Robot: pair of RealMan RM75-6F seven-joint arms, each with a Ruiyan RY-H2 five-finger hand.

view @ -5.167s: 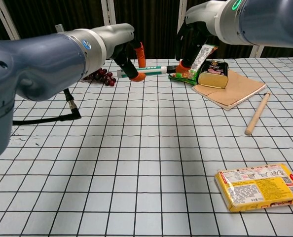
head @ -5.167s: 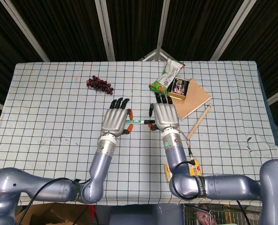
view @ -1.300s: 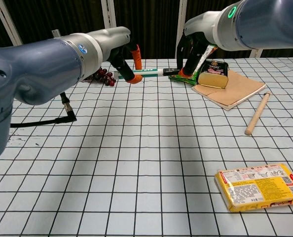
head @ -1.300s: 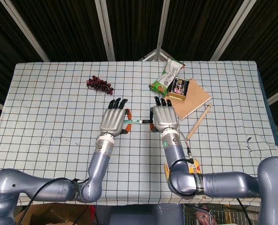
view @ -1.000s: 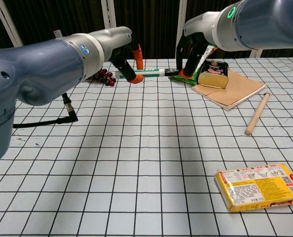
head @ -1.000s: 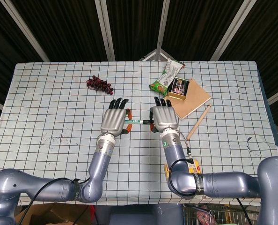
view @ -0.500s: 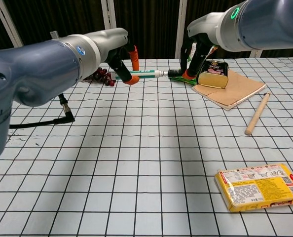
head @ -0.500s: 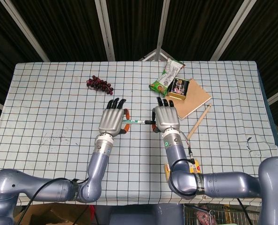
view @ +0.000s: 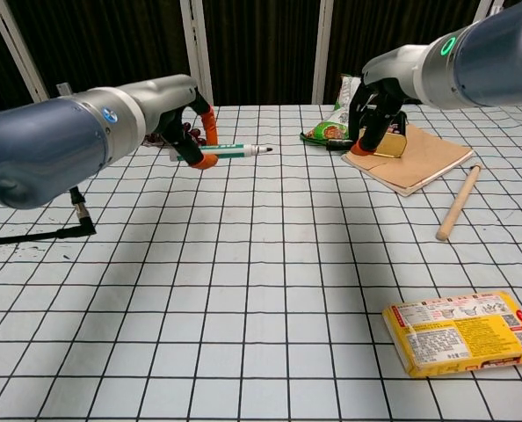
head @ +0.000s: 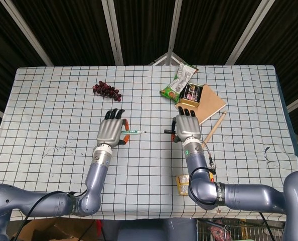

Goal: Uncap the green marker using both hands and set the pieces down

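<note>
Marker is apart: we see 2 pieces, 1 in each hand, both held above the table (head: 48,100).

Left hand (head: 110,131) grips the green marker body (view: 235,151) between its orange-tipped thumb and fingers. The body sits level, bare tip pointing toward the right hand. In the head view the body (head: 134,132) sticks out of the hand on the right-hand side.

Right hand (head: 188,128) pinches the black cap (head: 168,132); in the chest view the cap (view: 335,146) pokes out of the hand (view: 377,114) toward the marker tip. Cap and tip are well apart, with open checkered cloth between them.

Neither piece touches the table as far as we can tell.

Other items on the table:
- grapes (head: 106,91), far side, left of centre
- green snack packet (head: 178,82), next to a small tin (head: 192,94)
- tin sits on a brown notebook (head: 211,106)
- wooden stick (head: 215,123) just beside the notebook's edge
- yellow packet (view: 463,333) near the robot's side, right
</note>
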